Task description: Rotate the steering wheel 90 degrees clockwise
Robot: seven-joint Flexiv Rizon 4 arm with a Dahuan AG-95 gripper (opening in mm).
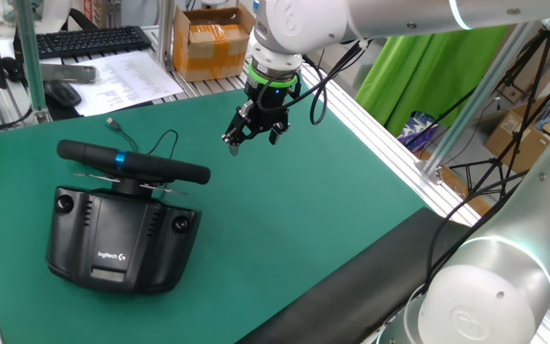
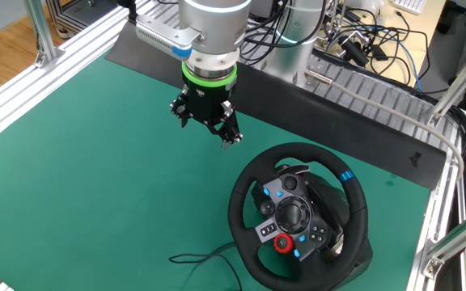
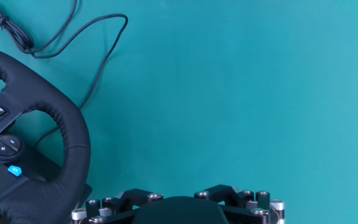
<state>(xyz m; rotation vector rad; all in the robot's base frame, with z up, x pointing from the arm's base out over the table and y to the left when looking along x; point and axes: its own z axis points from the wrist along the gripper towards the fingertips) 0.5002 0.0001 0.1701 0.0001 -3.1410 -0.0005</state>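
One arm hangs over the green worktop (image 1: 285, 220), its tool (image 1: 253, 132) pointing straight down and its two fingers spread wide with nothing between them. It is up in the air, clear of the mat, and touches nothing.

Off to one side sits the steering wheel (image 2: 298, 214), well apart from the tool. From the other fixed view I can see it face-on: a black padded rim with a small blue stripe (image 2: 346, 176) towards the upper right, and a hub crowded with buttons, among them a red dial (image 2: 282, 242) low down. From the one fixed view the same rim shows edge-on as a long dark bar, blue mark uppermost, joined to the black base (image 1: 122, 239) that carries a white logo. The base rests flat on the mat.

A thin black cable (image 3: 73, 37) trails from the wheel's side and loops loosely over the green surface; where it ends I cannot quite make out.

In the hand view, part of the rim curves in at the left edge, and the tool's own dark body fills the bottom edge, with bare mat ahead of it.

Beyond the mat, on a neighbouring desk, lie a black keyboard (image 1: 89, 40) and some printed sheets (image 1: 127, 72).
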